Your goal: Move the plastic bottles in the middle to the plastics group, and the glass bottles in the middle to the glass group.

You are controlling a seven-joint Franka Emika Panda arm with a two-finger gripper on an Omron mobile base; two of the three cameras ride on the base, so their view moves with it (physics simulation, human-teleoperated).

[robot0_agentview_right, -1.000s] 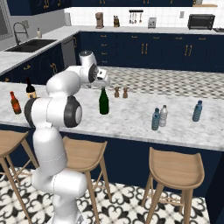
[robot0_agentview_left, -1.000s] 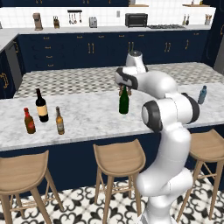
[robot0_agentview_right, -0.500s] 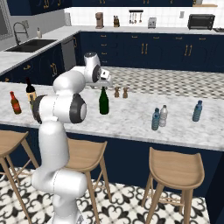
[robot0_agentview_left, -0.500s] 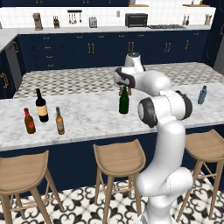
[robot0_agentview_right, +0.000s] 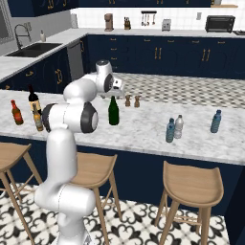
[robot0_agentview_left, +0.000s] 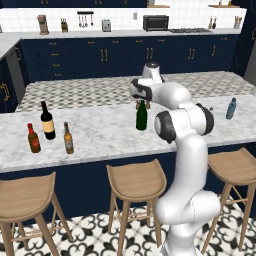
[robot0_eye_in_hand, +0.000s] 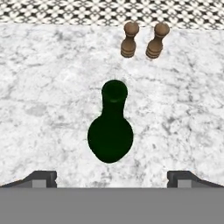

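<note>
So the pincer (robot0_eye_in_hand: 112,177) hangs near the green wine bottle (robot0_agentview_left: 142,116) but not yet over it, looking down at it on a slant. In the hand view its two fingertips (robot0_eye_in_hand: 41,178) sit wide apart at the bottom, nothing between them, so it's spread and empty. The bottle stands upright on the marble tabletop (robot0_agentview_left: 100,135), roughly mid-counter, with two little wooden shakers (robot0_eye_in_hand: 142,40) just beyond it.

Makes sense it's lined up like that: my guess is that a tall narrow neck is the easiest thing to pinch from above, and the bottle sits centred ahead of the tips.

Off to the robot's left is the glass bunch: the black wine bottle (robot0_agentview_left: 47,120) with the cream label, the small red-brown bottle (robot0_agentview_left: 33,138), and the amber beer bottle (robot0_agentview_left: 68,138) standing just beside them, so that one looks sorted already. On the robot's right, the blue-grey bottle (robot0_agentview_right: 170,130) stands touching or nearly touching the pale grey bottle (robot0_agentview_right: 179,127), with the bright blue bottle (robot0_agentview_right: 216,121) a bit further along. Looks like the green one is the last straggler in the middle, and it's got to travel well across to the left group.
</note>
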